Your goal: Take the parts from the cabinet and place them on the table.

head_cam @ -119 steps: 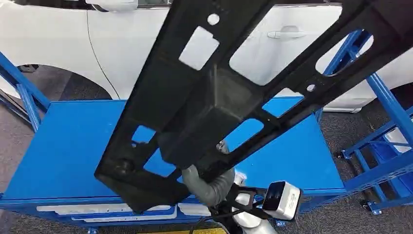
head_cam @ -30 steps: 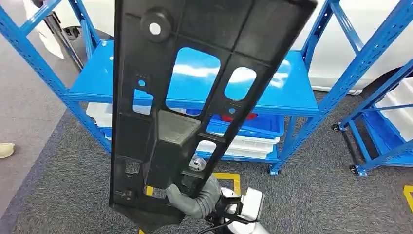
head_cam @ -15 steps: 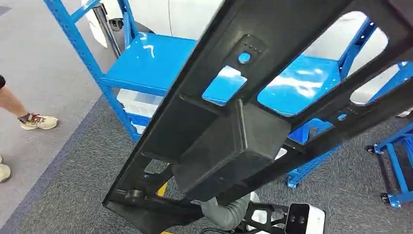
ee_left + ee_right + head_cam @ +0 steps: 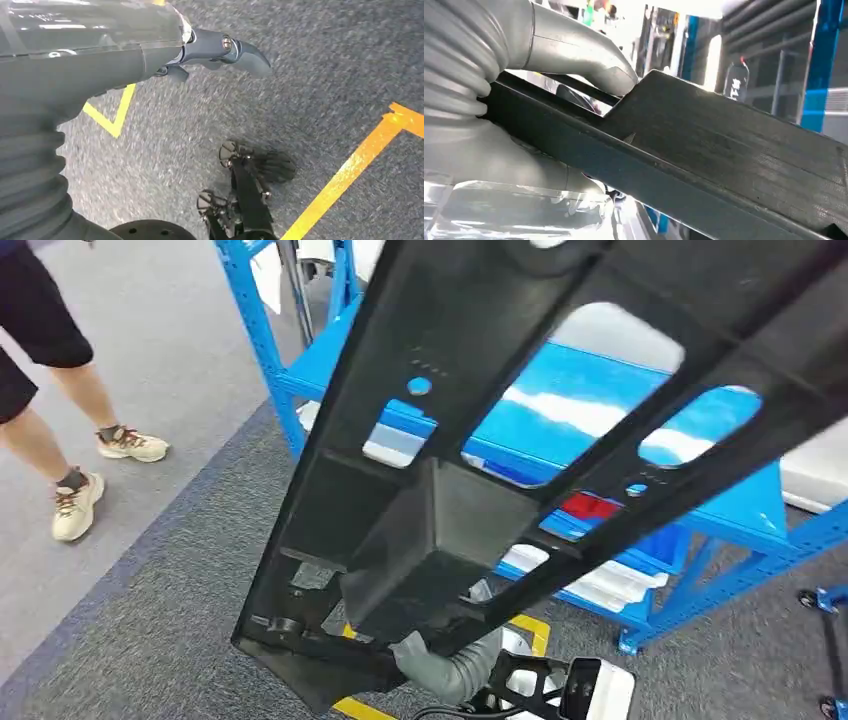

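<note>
The black part (image 4: 560,410) is cut off by the head view's upper and right edges. Much of the blue shelf (image 4: 720,485) is hidden behind it, as are the right hand's (image 4: 574,55) fingers.

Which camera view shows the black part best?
The head view: the black part shows its cutouts and box-shaped middle there. The right wrist view gives a close edge where the right robot hand grips it. The left wrist view looks at floor.

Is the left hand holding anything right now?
No. In the left wrist view the left hand hangs over grey carpet with nothing between its fingers.
</note>
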Available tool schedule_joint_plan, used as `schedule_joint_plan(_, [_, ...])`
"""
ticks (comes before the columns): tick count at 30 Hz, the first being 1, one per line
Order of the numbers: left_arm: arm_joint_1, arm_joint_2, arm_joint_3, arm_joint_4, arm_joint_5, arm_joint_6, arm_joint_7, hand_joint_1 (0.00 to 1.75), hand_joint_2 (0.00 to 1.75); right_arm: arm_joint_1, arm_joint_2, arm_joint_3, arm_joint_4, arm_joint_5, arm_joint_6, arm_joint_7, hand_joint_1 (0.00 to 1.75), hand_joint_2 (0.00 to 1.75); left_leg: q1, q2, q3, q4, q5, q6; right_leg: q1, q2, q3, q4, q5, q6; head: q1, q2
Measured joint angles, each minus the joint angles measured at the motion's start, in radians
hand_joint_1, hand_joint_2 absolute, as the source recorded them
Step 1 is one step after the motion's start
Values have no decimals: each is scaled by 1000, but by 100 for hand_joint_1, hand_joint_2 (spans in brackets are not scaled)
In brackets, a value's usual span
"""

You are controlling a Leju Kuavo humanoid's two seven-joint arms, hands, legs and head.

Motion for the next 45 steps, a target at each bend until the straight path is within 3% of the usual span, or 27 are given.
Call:
schedule_joint_plan(2, [-2, -8, -5, 0, -2, 0, 3, 0, 175, -17, 0, 10, 14, 3, -1, 0, 175, 175, 0, -29, 0, 6, 0, -3, -2, 25, 80, -171, 94, -8, 0, 0])
schedule_joint_plan(3, [-3, -15, -8, 0, -3, 0, 3, 0, 175, -29, 0, 17, 23, 4, -4, 0, 175, 175, 2, -40, -5, 8, 1, -7, -5, 85, 105, -236, 109, -13, 0, 0])
schedule_joint_plan(4, [-8, -18, -11, 0, -4, -1, 9, 0, 175, -34, 0, 21, 29, 6, -7, 0, 175, 175, -4, -53, -12, 17, 2, -13, -9, 97, 111, -256, 106, -13, 0, 0])
schedule_joint_plan(7, [0, -25, -16, 0, -15, -17, 24, 0, 175, -42, -1, 40, 40, 11, -29, 0, 175, 175, 6, -84, -23, 6, 14, -36, 0, 69, 109, -256, 105, -19, 0, 0])
schedule_joint_plan(8, [3, -26, -21, 0, -18, -17, 28, 0, 175, -46, 0, 46, 42, 11, -35, 0, 175, 175, 5, -92, -25, 7, 13, -41, -15, 52, 114, -272, 113, -29, 0, 0])
schedule_joint_plan(10, [3, -31, -29, 0, -19, -16, 25, 0, 175, -50, 0, 55, 44, 7, -42, 0, 175, 175, -1, 9, -61, 87, -42, -43, -7, 23, 122, -279, 115, -38, 0, 0])
schedule_joint_plan(12, [-4, -32, -29, 0, -11, -17, 16, 0, 175, -49, -1, 59, 46, -7, -45, -1, 175, 175, 1, 40, -132, 241, -114, -49, 1, -11, 121, -278, 113, -42, -1, 0])
schedule_joint_plan(14, [-3, -32, -29, 0, -2, -18, 10, 0, 175, -48, -1, 63, 51, -16, -49, 0, 175, 175, 5, 46, -166, 320, -128, -55, 4, -43, 121, -278, 111, -44, 0, 0])
schedule_joint_plan(15, [-3, -32, -29, 0, -1, -19, 9, 0, 175, -49, -1, 63, 51, -17, -52, 0, 175, 175, 7, 51, -143, 280, -100, -56, 4, -56, 123, -277, 108, -43, -1, 0])
schedule_joint_plan(17, [1, -31, -29, 0, 4, -18, 9, 0, 175, -49, -1, 64, 51, -18, -54, 0, 175, 175, 7, 76, -42, 104, -18, -54, 3, -78, 130, -275, 101, -37, 0, 0])
schedule_joint_plan(18, [1, -31, -29, 0, 5, -18, 9, 0, 175, -49, -1, 64, 51, -18, -54, 0, 175, 175, 5, 119, -2, 24, -7, -53, 5, -87, 135, -273, 97, -32, 0, 0])
schedule_joint_plan(19, [-4, -32, -29, 0, 5, -18, 9, 0, 175, -49, -1, 64, 50, -18, -55, -1, 175, 175, -11, 134, 6, 14, -17, -40, 14, -96, 133, -271, 93, -25, 0, 0])
schedule_joint_plan(23, [3, -32, -29, 2, -5, -11, 9, 0, 175, -47, -1, 64, 47, -18, -64, 0, 175, 175, -8, 87, -2, 8, -11, -12, 12, -128, 139, -271, 87, -5, 0, 0])
schedule_joint_plan(25, [4, -34, -31, 2, -7, -10, 9, 0, 175, -43, -2, 61, 42, -17, -70, -1, 175, 175, -4, 69, 0, 3, -4, -1, 2, -32, 115, -212, 40, 4, 0, 0])
schedule_joint_plan(26, [0, -34, -31, 2, -7, -6, 9, 0, 175, -39, -4, 59, 42, -15, -71, -1, 175, 175, -5, 59, -3, 3, -3, 3, 1, -10, 77, -133, -2, 5, 0, 0])
schedule_joint_plan(28, [-4, -34, -31, 2, -7, 2, 10, 0, 175, -28, -9, 56, 42, -10, -69, -1, 175, 175, -7, 30, -6, 3, -2, 5, 2, 0, -5, 29, -61, 6, 0, 0])
schedule_joint_plan(30, [-3, -34, -31, 2, -5, 7, 12, 0, 175, -21, -12, 53, 42, -6, -66, -1, 175, 175, -7, 1, -6, 5, -1, 5, 2, 1, -15, 33, -29, 4, 0, 0])
schedule_joint_plan(32, [-1, -34, -31, 2, -3, 7, 14, 0, 175, -22, -12, 50, 42, -3, -55, -1, 175, 175, -7, -30, -5, 11, -2, 4, 1, 15, 55, -128, 70, -5, 0, 0])
schedule_joint_plan(33, [-2, -35, -31, 2, -2, 7, 17, 0, 175, -22, -12, 50, 42, -3, -51, -1, 175, 175, -6, -43, -7, 14, -2, 1, 0, 56, 95, -218, 113, -10, 0, 0])
schedule_joint_plan(34, [-4, -38, -31, 2, 2, 7, 18, 0, 175, -21, -12, 50, 42, -3, -46, -1, 175, 175, -8, -54, -12, 17, 0, -5, -7, 120, 103, -244, 100, -14, 0, 0])
schedule_joint_plan(36, [-5, -37, -30, 2, 16, 7, 21, 0, 175, -19, -11, 49, 42, -3, -39, -1, 175, 175, -1, -77, -24, 16, 6, -19, -2, 100, 101, -253, 105, -12, 0, 0])
schedule_joint_plan(38, [4, -38, -29, 2, 19, 6, 21, 0, 175, -21, -10, 49, 42, -7, -35, -1, 175, 175, 1, -106, -26, 4, 15, -36, -1, 76, 107, -263, 112, -23, 0, 0])
schedule_joint_plan(39, [7, -38, -29, 3, 19, 6, 22, 0, 175, -22, -7, 48, 43, -9, -35, -1, 175, 175, 2, -78, -28, 14, 8, -35, -8, 53, 114, -276, 119, -31, 0, 0])
schedule_joint_plan(40, [5, -40, -29, 3, 17, 4, 22, 0, 175, -23, -5, 48, 44, -10, -35, -1, 175, 175, -5, -17, -42, 48, -18, -37, -6, 42, 118, -282, 120, -37, -1, 0])
schedule_joint_plan(41, [3, -41, -29, 3, 14, 4, 24, 0, 175, -23, -3, 48, 44, -12, -34, -1, 175, 175, -4, 19, -73, 112, -56, -42, -3, 25, 118, -283, 120, -39, 0, 0])
schedule_joint_plan(43, [0, -41, -29, 3, 11, 4, 24, 0, 175, -21, -4, 47, 48, -13, -35, -1, 175, 175, 0, 44, -149, 277, -130, -49, 3, -14, 117, -282, 118, -43, -1, 0])
schedule_joint_plan(45, [1, -41, -29, 3, 11, 4, 24, 0, 175, -21, -4, 47, 54, -14, -35, 0, 175, 175, 4, 49, -158, 307, -122, -54, 5, -46, 118, -282, 115, -43, 0, 0])
